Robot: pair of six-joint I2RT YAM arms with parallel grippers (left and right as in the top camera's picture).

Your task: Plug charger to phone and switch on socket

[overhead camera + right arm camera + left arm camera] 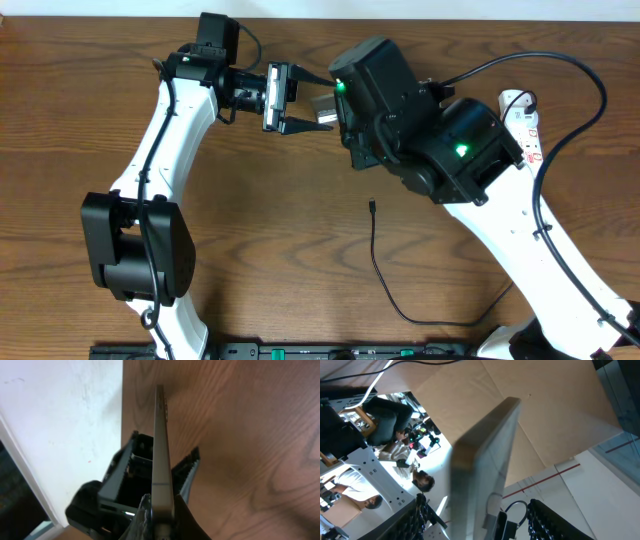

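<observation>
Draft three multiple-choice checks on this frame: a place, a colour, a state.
1. The cable's plug tip is: A on the table; B plugged in; C in the left fingers.
2. The power strip is: A black; B white; C blue.
3. The phone is: A lying free; B gripped edge-on; C on the power strip.
1A: the tip lies on bare wood, apart from everything. 2B: its body is white. 3B: the right fingers clamp its end.
</observation>
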